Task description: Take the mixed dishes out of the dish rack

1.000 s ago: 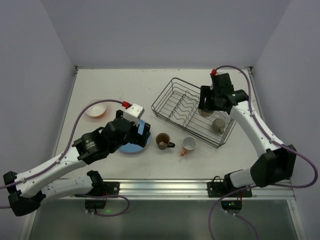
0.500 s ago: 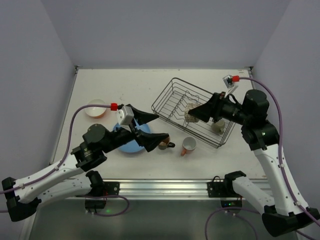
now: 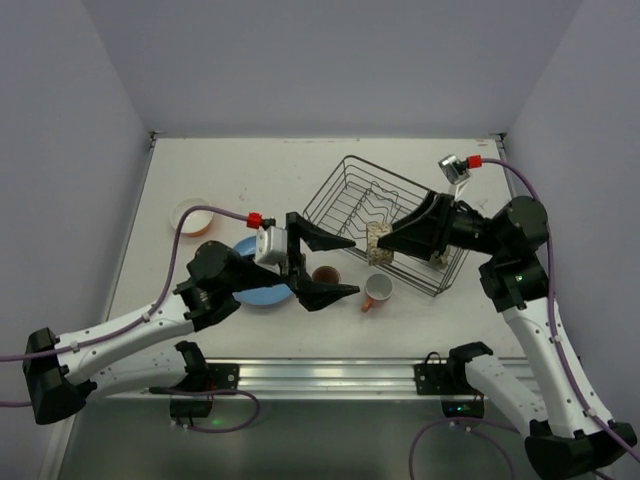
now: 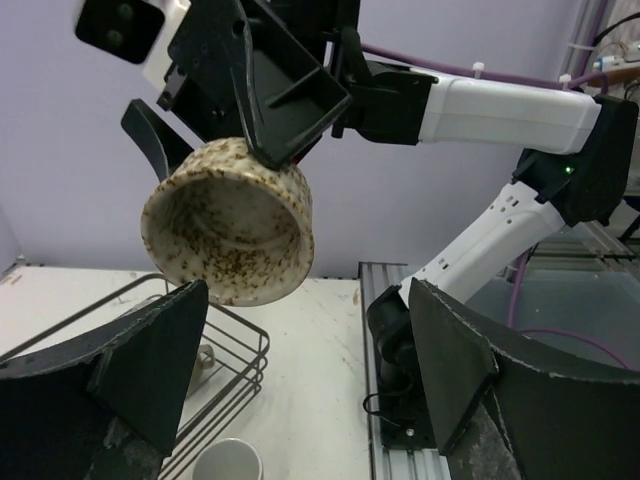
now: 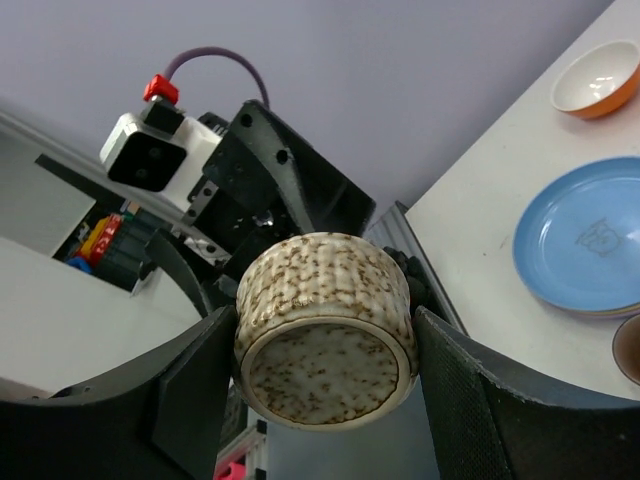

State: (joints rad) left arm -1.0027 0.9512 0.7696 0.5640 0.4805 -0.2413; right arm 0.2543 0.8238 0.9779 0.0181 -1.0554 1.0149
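Observation:
My right gripper [image 3: 388,243] is shut on a small speckled olive-brown cup [image 3: 377,243], held in the air at the front left edge of the black wire dish rack [image 3: 345,195]. In the right wrist view the cup [image 5: 325,295] sits bottom-first between the fingers [image 5: 200,390]. My left gripper [image 3: 356,266] is open and empty, its tips just left of the cup and not touching it. In the left wrist view the cup [image 4: 230,235] hangs mouth-first just beyond my open left gripper [image 4: 308,300].
A brown mug [image 3: 325,275] and a white mug [image 3: 377,290] stand on the table under the grippers. A light blue plate [image 3: 262,292] and an orange bowl [image 3: 190,217] lie to the left. The right arm hides the rack's right end.
My right gripper has lifted the speckled cup out of the rack and carried it left. My left arm has swung right from over the blue plate and now faces the cup.

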